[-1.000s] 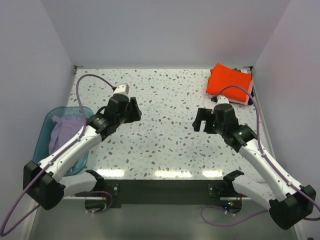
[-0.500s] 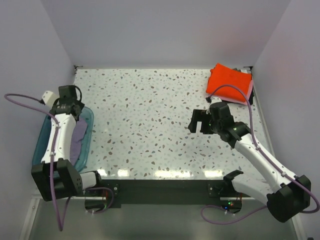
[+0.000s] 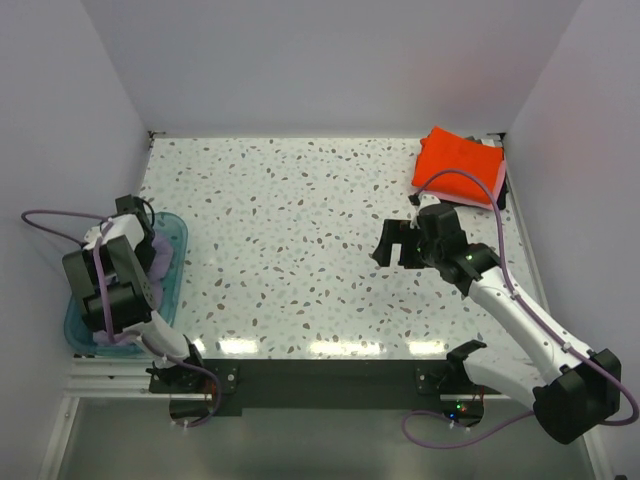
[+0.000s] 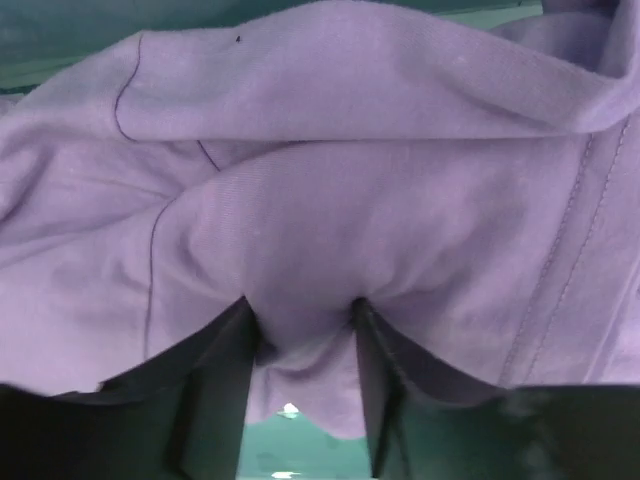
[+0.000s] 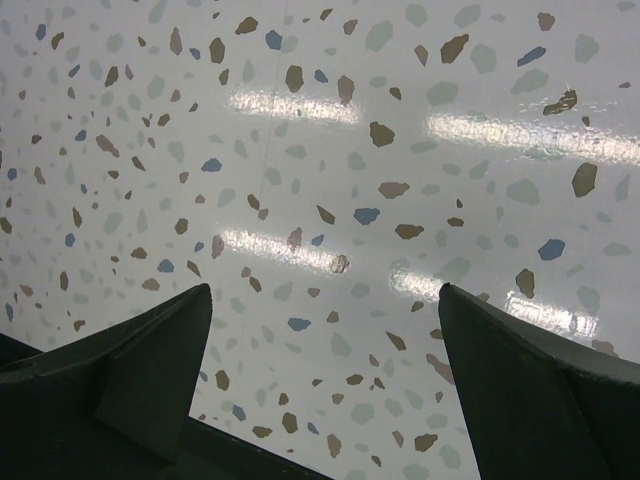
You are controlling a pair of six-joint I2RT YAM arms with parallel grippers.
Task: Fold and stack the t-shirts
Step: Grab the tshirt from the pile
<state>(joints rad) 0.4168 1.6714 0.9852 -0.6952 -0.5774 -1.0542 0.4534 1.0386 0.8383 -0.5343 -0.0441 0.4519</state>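
The lavender t-shirt [image 4: 330, 170] lies crumpled in the teal tub [image 3: 172, 270] at the table's left edge; a bit of it shows in the top view [image 3: 160, 252]. My left gripper [image 4: 303, 345] is down in the tub, its jaws still closing on a bunched fold of this shirt. The folded orange-red t-shirt [image 3: 455, 162] lies at the back right on a thin pink one [image 3: 497, 186], with a dark edge beside them. My right gripper [image 3: 386, 243] is open and empty, well above bare table [image 5: 330, 150], left of that stack.
The left arm [image 3: 108, 285] is folded over the tub and hides most of it. White walls close in the table on the left, back and right. The speckled table [image 3: 300, 220] lies between the two arms.
The left arm swung from the table's middle left to the tub, went down into it and is closing on the lavender shirt. The right gripper drifted slightly left.
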